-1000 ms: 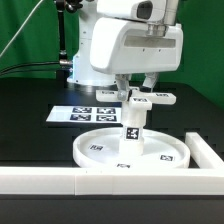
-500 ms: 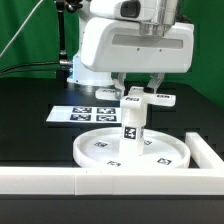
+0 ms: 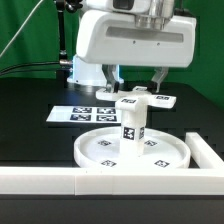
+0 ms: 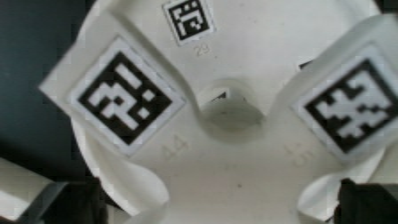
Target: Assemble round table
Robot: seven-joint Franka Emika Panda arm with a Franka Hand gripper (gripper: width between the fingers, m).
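Observation:
The large rimmed round disc [image 3: 100, 152] lies flat on the black table. The short cylindrical post [image 3: 132, 130] stands upright in its middle. The cross-shaped piece [image 3: 140, 98] sits on top of the post, and its tagged arms fill the wrist view [image 4: 214, 120]. My gripper [image 3: 136, 80] is around the cross-shaped piece. It is open and empty, with one finger on each side. In the wrist view my gripper [image 4: 205, 200] shows only as dark fingertips [image 4: 36, 195] at the two lower corners, clear of the piece.
The marker board [image 3: 82, 113] lies flat behind the disc on the exterior view's left. The long white border wall [image 3: 50, 180] runs along the front and turns back at the exterior view's right [image 3: 207, 150], close to the disc's rim.
My hand has opened wider around the cross-shaped piece. The cross-shaped piece stays on the post. The disc and post have turned clockwise in place.

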